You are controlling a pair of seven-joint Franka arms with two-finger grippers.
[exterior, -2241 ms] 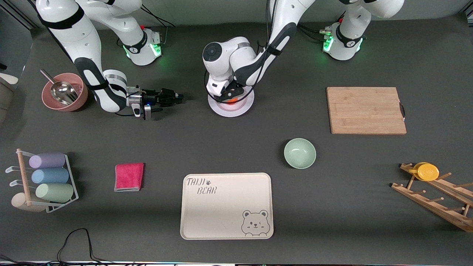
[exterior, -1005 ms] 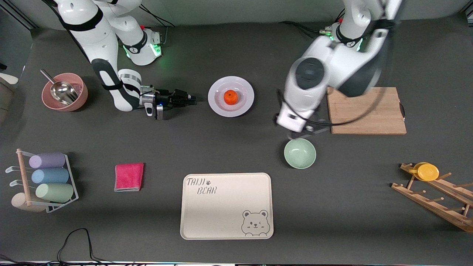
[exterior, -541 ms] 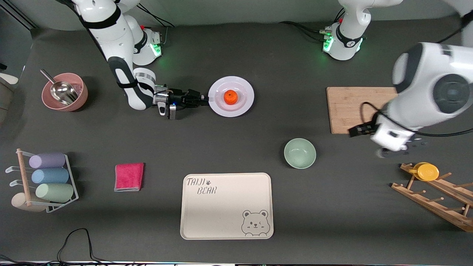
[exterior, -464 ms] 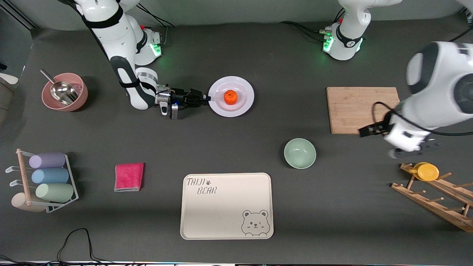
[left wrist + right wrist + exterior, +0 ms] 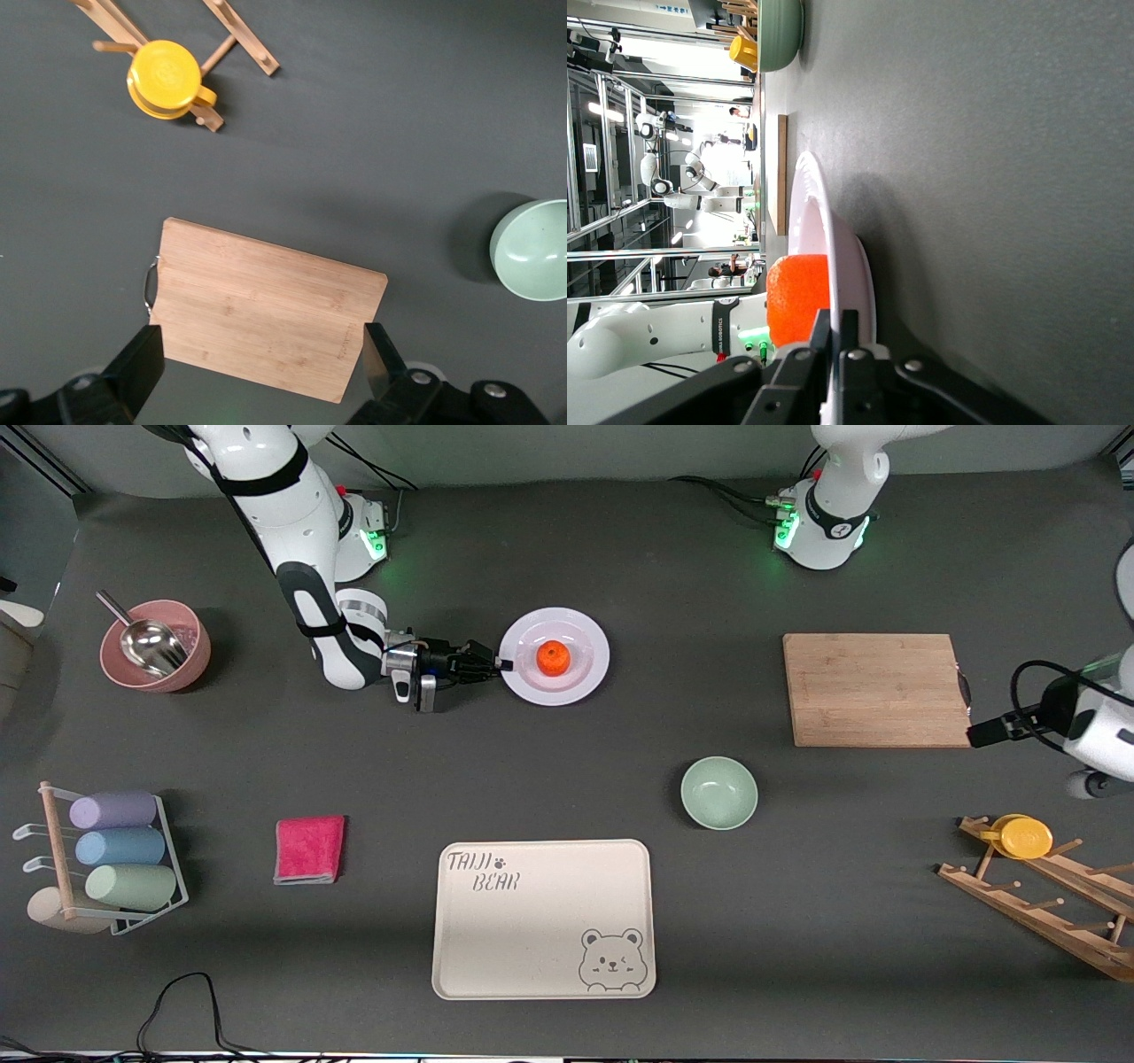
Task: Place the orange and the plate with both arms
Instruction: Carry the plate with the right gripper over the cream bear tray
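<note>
Right gripper (image 5: 496, 662), low at the table, is pinched on the rim of the round glossy white plate (image 5: 585, 682), which rests flat mid-table carrying the small orange fruit (image 5: 554, 657). Left gripper (image 5: 257, 372) hangs wide over the bamboo cutting board (image 5: 266, 305), well apart from both.

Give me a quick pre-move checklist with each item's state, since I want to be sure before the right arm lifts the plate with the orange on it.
1. Right claw shut on the rim of the plate, at the edge toward the right arm's end of the table: ok.
2. Orange sitting in the plate's shallow centre, apart from the claw: ok.
3. Left claw open, empty, well away, up over the cutting board: ok.
4. Tray nearer the front camera has bare room for the plate: ok.
5. Grip firm enough to keep the plate level: cannot tell.
</note>
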